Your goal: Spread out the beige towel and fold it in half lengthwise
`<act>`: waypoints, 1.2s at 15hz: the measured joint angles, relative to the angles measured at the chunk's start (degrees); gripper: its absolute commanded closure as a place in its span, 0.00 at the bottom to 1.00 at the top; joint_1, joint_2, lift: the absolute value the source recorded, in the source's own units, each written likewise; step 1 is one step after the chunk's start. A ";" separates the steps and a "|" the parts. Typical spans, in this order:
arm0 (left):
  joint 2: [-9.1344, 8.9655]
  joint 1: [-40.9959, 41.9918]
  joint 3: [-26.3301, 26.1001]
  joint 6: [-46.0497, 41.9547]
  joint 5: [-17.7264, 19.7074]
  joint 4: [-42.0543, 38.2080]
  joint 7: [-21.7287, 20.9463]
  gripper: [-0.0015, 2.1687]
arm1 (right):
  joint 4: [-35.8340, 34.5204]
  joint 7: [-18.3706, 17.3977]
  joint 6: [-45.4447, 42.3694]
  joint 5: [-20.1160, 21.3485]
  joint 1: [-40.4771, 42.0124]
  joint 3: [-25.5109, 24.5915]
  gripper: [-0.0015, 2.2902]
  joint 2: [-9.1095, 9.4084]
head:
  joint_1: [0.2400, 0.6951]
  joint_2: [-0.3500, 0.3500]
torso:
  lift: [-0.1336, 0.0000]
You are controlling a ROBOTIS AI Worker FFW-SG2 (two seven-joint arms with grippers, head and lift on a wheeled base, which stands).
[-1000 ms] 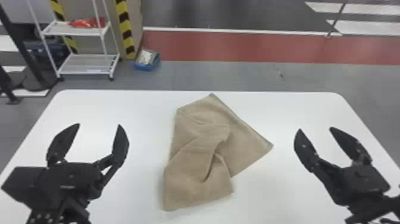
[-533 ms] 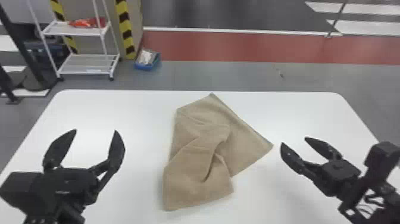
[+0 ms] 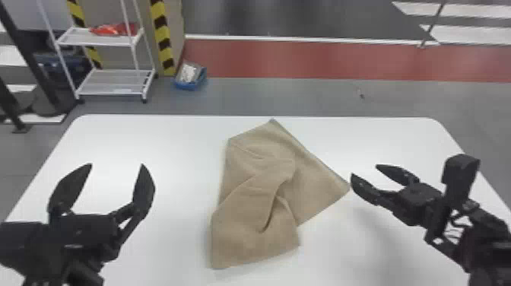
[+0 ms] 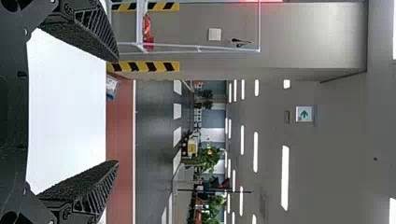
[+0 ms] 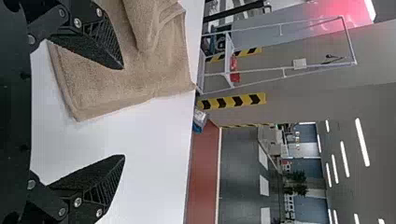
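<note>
See left gripper (image 3: 116, 164) spread wide over white table (image 3: 175, 152). Find beige towel (image 3: 251, 235) rumpled midway, perhaps doubled under; expect soft, light, floppy handling. Near its right corner (image 3: 338, 186), see right gripper (image 3: 365, 170) spread too. Pinch there, then at far corner (image 3: 273, 127).

The left arm (image 3: 72, 243) points its spread jaws forward, while the right arm (image 3: 486, 247) slants inward, jaws parted.
</note>
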 measured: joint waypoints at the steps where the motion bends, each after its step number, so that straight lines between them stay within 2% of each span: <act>1: 0.10 0.16 0.09 0.00 0.01 -0.14 -0.01 0.06 | 1.63 0.00 0.00 0.72 -1.40 0.77 0.13 -0.06 | 1.00 0.44 | 0.07; 3: 0.25 0.54 0.39 0.00 0.01 -0.43 -0.06 0.06 | 4.42 0.12 0.11 1.61 -3.61 1.98 0.16 -0.13 | 1.00 0.45 | 0.07; 7: 0.30 0.93 0.89 0.00 0.01 -0.62 -0.16 0.06 | 8.48 0.43 1.79 3.25 -6.36 4.38 0.17 -0.20 | 1.00 0.48 | 0.07; 12: 0.30 0.94 0.83 0.00 0.01 -0.65 -0.51 0.06 | 9.62 0.60 6.64 4.51 -8.07 5.21 0.21 -0.22 | 1.00 0.48 | 0.07; 13: 0.30 0.94 0.82 0.00 0.01 -0.65 -0.50 0.06 | 9.80 0.76 7.30 4.56 -8.37 5.38 0.25 -0.23 | 1.00 0.48 | 0.07; 15: 0.30 0.94 0.83 0.00 0.01 -0.65 -0.50 0.06 | 9.93 1.31 8.54 4.63 -8.76 5.65 0.27 -0.24 | 1.00 0.49 | 0.07; 18: 0.30 0.94 0.80 0.00 0.01 -0.65 -0.50 0.06 | 9.90 1.91 10.05 4.62 -9.00 5.66 0.41 -0.28 | 1.00 0.49 | 0.07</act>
